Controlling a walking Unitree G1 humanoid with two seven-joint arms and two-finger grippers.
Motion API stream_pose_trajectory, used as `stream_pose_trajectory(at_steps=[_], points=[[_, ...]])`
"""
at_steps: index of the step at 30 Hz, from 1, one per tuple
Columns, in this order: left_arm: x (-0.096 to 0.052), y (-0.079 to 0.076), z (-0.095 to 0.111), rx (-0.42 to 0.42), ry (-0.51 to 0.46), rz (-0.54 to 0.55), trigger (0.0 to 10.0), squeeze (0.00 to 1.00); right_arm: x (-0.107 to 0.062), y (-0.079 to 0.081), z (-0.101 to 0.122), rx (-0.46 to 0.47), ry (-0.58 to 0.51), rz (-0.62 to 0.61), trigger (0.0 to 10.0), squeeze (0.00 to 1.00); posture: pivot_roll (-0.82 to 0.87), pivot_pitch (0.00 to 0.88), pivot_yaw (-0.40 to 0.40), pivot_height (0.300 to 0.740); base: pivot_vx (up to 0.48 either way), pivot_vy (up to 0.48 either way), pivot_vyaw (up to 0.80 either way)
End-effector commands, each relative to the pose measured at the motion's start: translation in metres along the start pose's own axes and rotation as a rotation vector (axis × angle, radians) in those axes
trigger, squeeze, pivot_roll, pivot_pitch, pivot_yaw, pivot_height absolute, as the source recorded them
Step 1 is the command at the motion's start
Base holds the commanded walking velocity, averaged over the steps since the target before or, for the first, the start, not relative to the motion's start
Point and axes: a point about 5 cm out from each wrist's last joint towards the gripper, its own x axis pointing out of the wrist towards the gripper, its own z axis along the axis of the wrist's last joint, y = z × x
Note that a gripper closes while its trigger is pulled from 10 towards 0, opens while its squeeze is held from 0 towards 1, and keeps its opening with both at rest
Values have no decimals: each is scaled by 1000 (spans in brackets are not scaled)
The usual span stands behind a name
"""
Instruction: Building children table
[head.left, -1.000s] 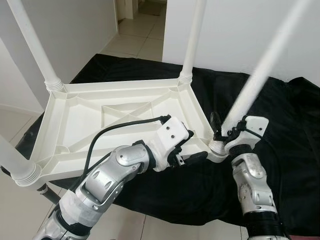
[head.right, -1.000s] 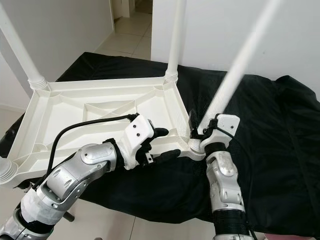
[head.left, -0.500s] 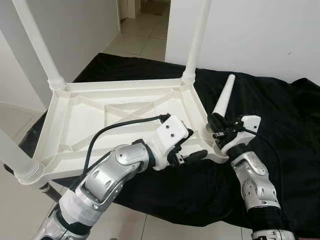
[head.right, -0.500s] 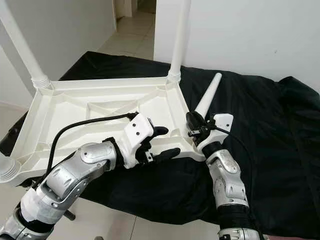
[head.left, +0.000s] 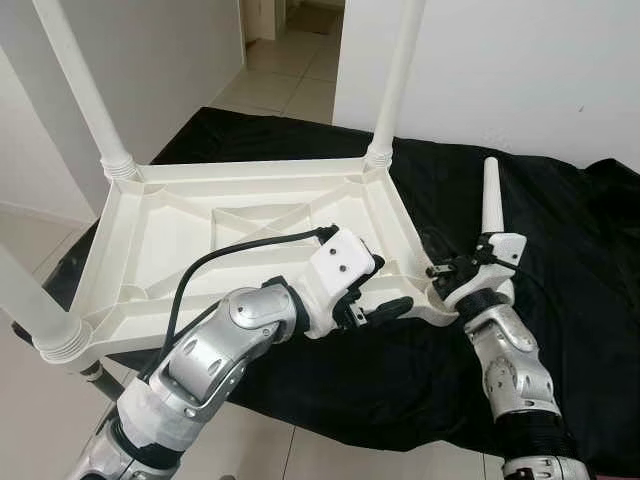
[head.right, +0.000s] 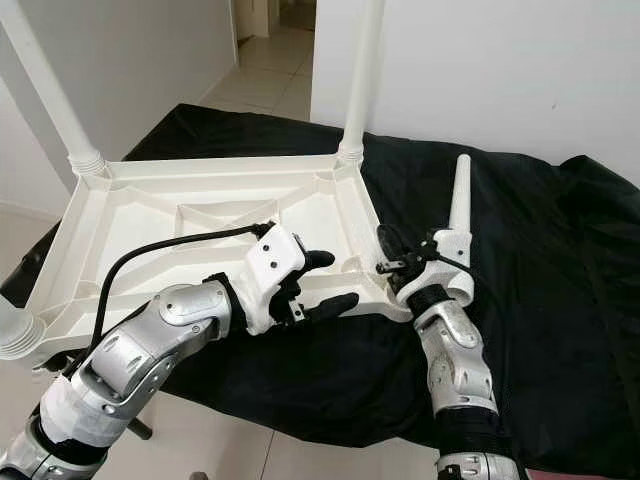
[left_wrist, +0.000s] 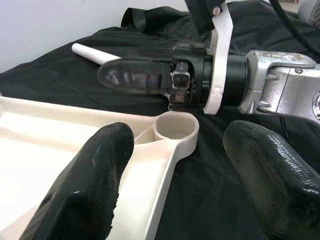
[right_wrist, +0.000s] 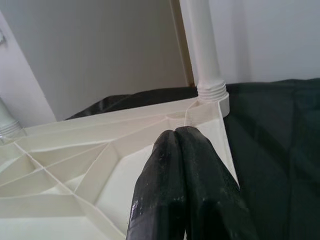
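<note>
A white plastic table (head.left: 250, 225) lies upside down on a black cloth. Three white legs (head.left: 398, 80) stand in its corner sockets. The near right socket (left_wrist: 175, 127) is empty. My left gripper (head.right: 330, 282) hovers open just before that socket, one finger on each side of the corner. My right gripper (head.right: 388, 248) is shut with nothing in it, its fingers (right_wrist: 185, 185) pressed together and pointing over the table's underside beside the socket. A loose white leg (head.left: 491, 195) lies on the cloth just behind the right wrist.
The black cloth (head.left: 580, 260) spreads wide to the right and drops off at its near edge onto pale floor tiles (head.left: 270, 450). White walls stand at the left and back, with a doorway (head.left: 290, 40) between them.
The long leg that stood in my right gripper has swung down out of it and now lies on the cloth behind the wrist. The left gripper has hardly moved.
</note>
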Motion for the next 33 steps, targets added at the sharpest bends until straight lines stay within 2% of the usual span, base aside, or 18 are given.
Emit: stream_pose_trajectory(at_steps=[1,3,5,6,7,10,12,14,16,20,24,25,26,27,28,31,32,33], points=[[-1,1,2,12,6,-18,10000,0,1,-3,7,-16,-38,-37,10000,0,-17,0,-37,740,0,0,0],[0,0,2,11,7,-21,10000,0,1,-9,12,-40,-68,-108,10000,0,-20,0,-35,740,0,0,0],[0,0,2,11,7,-21,10000,0,1,-9,12,-40,-68,-108,10000,0,-20,0,-35,740,0,0,0],[0,0,2,10,7,-22,10000,0,0,-13,14,-44,-80,-149,10000,863,-21,0,-36,740,0,0,0],[0,0,1,9,8,-22,10000,0,-1,-19,17,-65,-91,-200,10000,1000,-22,0,-36,740,0,0,0],[0,0,1,9,8,-23,10000,0,-3,-24,18,-70,-98,-239,10000,1000,-22,0,-38,740,0,0,0],[0,-1,-1,4,10,-26,10000,0,-9,-37,20,-116,-93,-348,10000,1000,-27,0,-39,740,0,0,0],[0,-1,-1,4,10,-26,10000,0,-9,-37,20,-116,-93,-348,10000,1000,-27,0,-39,740,0,0,0],[0,-2,-5,-3,19,-35,10000,0,-15,-47,18,-134,-75,-432,10000,1000,-30,0,-41,740,0,0,0],[0,-2,-9,-8,26,-39,10000,0,-16,-49,16,-126,-65,-465,10000,1000,-32,0,-41,740,0,0,0],[0,-2,-13,-17,41,-60,10000,0,-16,-53,10,-106,-2,-541,10000,1000,-34,0,-39,740,0,0,0],[0,-3,-14,-22,50,-77,10000,0,-14,-55,4,-83,80,-586,10000,875,-34,0,-39,740,0,0,0],[-1,-3,-14,-22,52,-80,10000,0,-13,-55,2,-78,96,-590,10000,875,-34,0,-39,740,0,0,0],[-1,-3,-14,-22,52,-80,10000,0,-13,-54,2,-78,101,-593,10000,322,-34,0,-39,740,0,0,0],[0,-4,-14,-10,55,-91,10000,0,-10,-54,0,-60,132,-586,10000,0,-41,0,-32,740,0,0,0],[0,-4,-14,0,58,-98,10000,0,-8,-54,-3,-30,166,-580,10000,0,-43,0,-31,740,0,0,0],[1,-4,-13,10,59,-104,10000,0,-4,-54,-7,6,223,-582,10000,0,-47,0,-29,740,0,0,0],[1,-3,-13,14,57,-101,10000,0,-1,-54,-7,2,237,-574,10000,0,-47,0,-28,740,0,0,0]])
